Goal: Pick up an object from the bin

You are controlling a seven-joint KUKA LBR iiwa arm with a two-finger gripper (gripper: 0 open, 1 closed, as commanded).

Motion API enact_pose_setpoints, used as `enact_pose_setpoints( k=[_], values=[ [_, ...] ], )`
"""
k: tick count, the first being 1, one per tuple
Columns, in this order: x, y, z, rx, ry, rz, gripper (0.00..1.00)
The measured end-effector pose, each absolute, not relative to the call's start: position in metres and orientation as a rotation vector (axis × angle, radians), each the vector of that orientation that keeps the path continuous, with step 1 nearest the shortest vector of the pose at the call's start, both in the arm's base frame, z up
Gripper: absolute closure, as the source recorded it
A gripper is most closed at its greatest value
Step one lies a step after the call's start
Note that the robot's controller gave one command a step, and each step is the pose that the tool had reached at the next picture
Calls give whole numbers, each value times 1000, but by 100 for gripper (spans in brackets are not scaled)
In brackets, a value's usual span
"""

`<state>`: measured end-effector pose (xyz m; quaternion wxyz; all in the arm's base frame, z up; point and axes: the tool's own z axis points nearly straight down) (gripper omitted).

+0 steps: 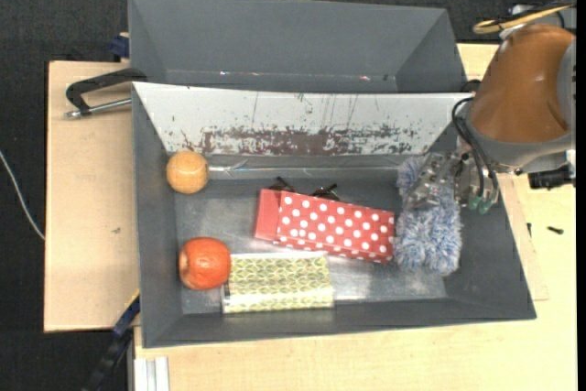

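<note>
Dark carpet lies behind the grey bin (pixel 275 41), whose back wall is scratched and stained with rusty marks. From the right, the arm (pixel 526 87) with its orange cover reaches over the bin's right rim. The gripper (pixel 444 183) is low in the right rear corner, at the upper end of a fuzzy blue-grey cloth (pixel 430 235). Its metal parts sit right against the fluff, and whether the gripper is open or closed on the cloth cannot be told.

The cloth lies along the right wall, running from the gripper toward the front. Its left edge touches a red box (pixel 325 226) with white dots, which lies flat and slightly slanted in the middle of the floor. A small black thing (pixel 307 190) shows just behind that box. Near the front, a green patterned box (pixel 277 282) lies flat, with a red apple (pixel 204 263) touching its left end. A tan ball (pixel 187 172) rests in the left rear corner, well apart from the gripper.
</note>
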<state>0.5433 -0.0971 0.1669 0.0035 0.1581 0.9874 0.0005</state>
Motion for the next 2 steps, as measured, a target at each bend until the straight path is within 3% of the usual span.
enact_pose_setpoints(
  k=[1, 2],
  values=[
    [527, -98, 196, 477, 3105, 1, 100],
    [570, -101, 277, 591, 3077, 1, 100]
  ],
)
